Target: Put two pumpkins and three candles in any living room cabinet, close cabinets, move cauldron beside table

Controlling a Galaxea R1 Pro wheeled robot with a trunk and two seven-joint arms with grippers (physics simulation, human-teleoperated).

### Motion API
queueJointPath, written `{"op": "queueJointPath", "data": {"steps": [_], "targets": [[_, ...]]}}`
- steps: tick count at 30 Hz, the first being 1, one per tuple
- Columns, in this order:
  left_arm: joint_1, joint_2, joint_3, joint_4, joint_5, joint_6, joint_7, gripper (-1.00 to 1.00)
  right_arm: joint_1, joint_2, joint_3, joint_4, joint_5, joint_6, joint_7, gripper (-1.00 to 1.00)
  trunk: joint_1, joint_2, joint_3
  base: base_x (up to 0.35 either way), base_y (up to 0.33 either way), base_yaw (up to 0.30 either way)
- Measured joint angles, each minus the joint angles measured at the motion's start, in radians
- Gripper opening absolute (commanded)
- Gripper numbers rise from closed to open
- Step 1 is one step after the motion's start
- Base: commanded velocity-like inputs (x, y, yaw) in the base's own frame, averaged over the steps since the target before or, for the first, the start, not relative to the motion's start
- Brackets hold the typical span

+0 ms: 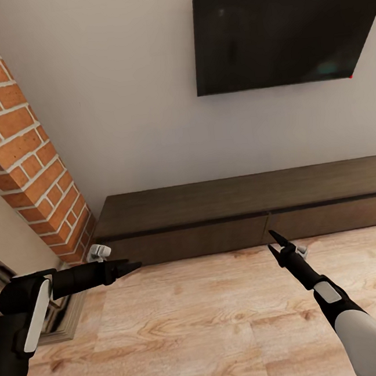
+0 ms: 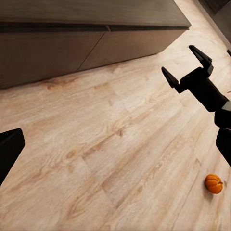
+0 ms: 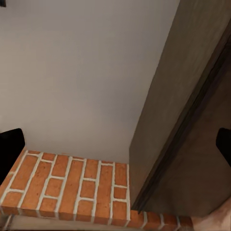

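The cabinet point(image 1: 243, 211) is a long, low dark-brown unit against the wall, with both flat fronts closed. It also appears in the left wrist view point(image 2: 72, 43) and close up in the right wrist view point(image 3: 192, 96). One small orange pumpkin point(image 2: 213, 183) lies on the wood floor, below the right arm. My left gripper point(image 1: 134, 266) hovers over the floor in front of the cabinet's left end, open and empty, both fingers point(image 2: 9, 151) showing. My right gripper point(image 1: 271, 240) is open and empty just in front of the seam between the two fronts, also seen as point(image 2: 187, 62). No candles or cauldron in view.
A brick column point(image 1: 26, 154) rises at the left, touching the cabinet's left end point(image 3: 72, 183). A dark TV point(image 1: 280, 25) hangs on the wall above the cabinet. A framed fireplace base point(image 1: 63, 319) sits at the lower left. Wood floor point(image 1: 215, 325) stretches in front.
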State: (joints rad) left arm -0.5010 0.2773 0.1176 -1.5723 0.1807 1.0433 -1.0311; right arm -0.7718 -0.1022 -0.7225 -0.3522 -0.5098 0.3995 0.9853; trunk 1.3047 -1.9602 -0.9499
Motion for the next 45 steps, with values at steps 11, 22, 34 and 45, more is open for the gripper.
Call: {"op": "queueJointPath", "data": {"steps": [11, 22, 34, 45], "targets": [[0.0, 0.0, 0.0, -0.001, 0.008, 0.0, -0.033, 1.0, 0.002, 0.001, 0.022, -0.006, 0.002, 0.008, 0.037, 1.0, 0.042, -0.077, -0.034, 0.0, 0.0, 0.0], [0.0, 0.038, 0.008, 0.0, 0.005, -0.003, -0.215, 1.0, 0.004, 0.012, 0.045, -0.013, 0.003, 0.0, 0.043, 1.0, 0.084, -0.154, -0.069, 0.0, 0.0, 0.0], [0.001, 0.046, 0.002, 0.0, 0.002, -0.003, -0.228, 1.0, 0.013, 0.0, 0.042, -0.02, -0.007, -0.034, 0.02, 1.0, 0.115, -0.21, -0.094, 0.0, 0.0, 0.0], [0.001, 0.046, 0.002, 0.0, 0.002, -0.003, -0.228, 1.0, 0.013, 0.0, 0.042, -0.02, -0.007, -0.034, 0.02, 1.0, 0.115, -0.21, -0.094, 0.0, 0.0, 0.0]]}}
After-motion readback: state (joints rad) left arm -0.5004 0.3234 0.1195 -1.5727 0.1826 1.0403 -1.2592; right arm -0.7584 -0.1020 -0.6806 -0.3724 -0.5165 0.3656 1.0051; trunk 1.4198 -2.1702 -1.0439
